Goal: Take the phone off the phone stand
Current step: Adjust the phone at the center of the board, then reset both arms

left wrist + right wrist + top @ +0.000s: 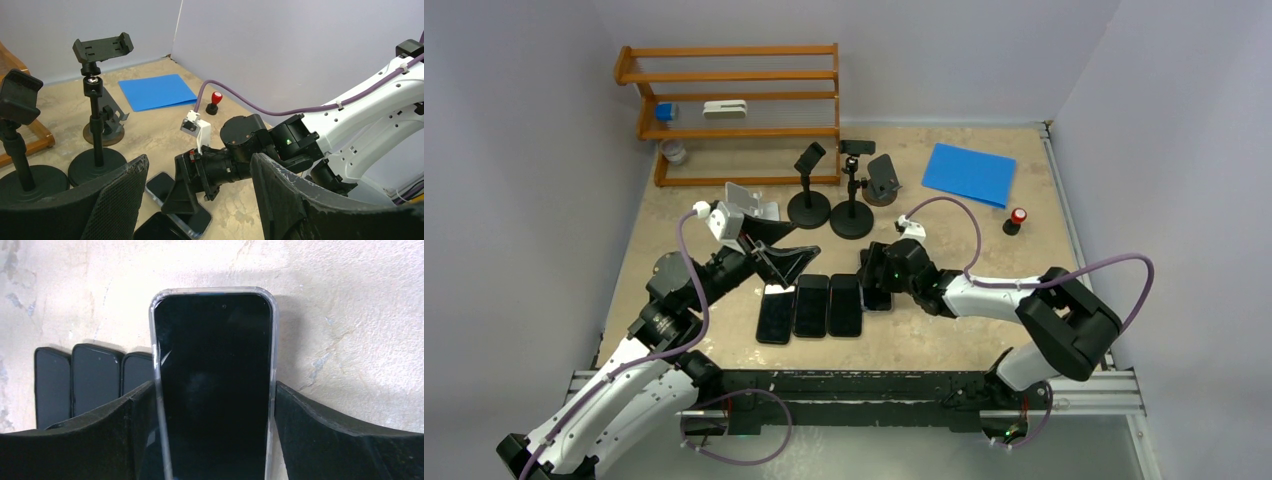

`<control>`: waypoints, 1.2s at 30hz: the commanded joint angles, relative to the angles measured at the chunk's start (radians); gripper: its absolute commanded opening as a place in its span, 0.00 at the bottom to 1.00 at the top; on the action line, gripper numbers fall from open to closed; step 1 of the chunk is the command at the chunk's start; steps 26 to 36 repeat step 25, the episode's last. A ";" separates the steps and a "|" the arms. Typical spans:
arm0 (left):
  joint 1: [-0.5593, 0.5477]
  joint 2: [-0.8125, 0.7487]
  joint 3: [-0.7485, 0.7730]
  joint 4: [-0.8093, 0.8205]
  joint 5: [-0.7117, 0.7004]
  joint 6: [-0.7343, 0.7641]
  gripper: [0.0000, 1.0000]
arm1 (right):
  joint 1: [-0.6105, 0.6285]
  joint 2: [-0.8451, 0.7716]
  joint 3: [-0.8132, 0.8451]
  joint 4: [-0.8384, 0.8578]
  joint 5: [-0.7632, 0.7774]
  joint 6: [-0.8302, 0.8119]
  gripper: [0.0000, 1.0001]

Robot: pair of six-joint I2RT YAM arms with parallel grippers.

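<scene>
Tabletop (pixel 350 315): phone (pixel 215 365) between right gripper (pixel 214 405) fingers (pixel 100 435)

Top view: diffuse overhead light, moderately bright. Counter (pixel 984 330) evenly lit. Short soft shadows at bases of stands (pixel 852 220). Walls (pixel 514 150) pale, lilac cast, dimmer toward lower corners. Slight overall softness, no motion blur.
Left wrist view: own jaws huge at bottom edge, soft, out of focus. Stands behind sharp. Wall bright, no glare.
Right wrist view: phone (pixel 215 380) screen black with faint pale reflections, thin glint along clear case edge. Soft shadow on counter right of phone. Jaws dark, surface detail mostly lost.
</scene>
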 commanded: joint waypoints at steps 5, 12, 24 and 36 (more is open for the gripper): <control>-0.003 0.004 0.048 0.019 -0.015 -0.029 0.74 | 0.005 -0.016 0.002 -0.101 0.002 0.065 0.99; -0.004 0.020 0.070 0.003 -0.144 -0.143 0.79 | 0.004 -0.156 0.058 -0.178 0.025 0.066 0.99; -0.003 0.151 0.236 -0.277 -0.371 -0.328 0.80 | 0.003 -0.647 0.068 -0.088 0.228 -0.092 0.99; -0.003 0.150 0.232 -0.269 -0.365 -0.310 0.81 | 0.003 -0.663 0.068 -0.090 0.239 -0.103 0.99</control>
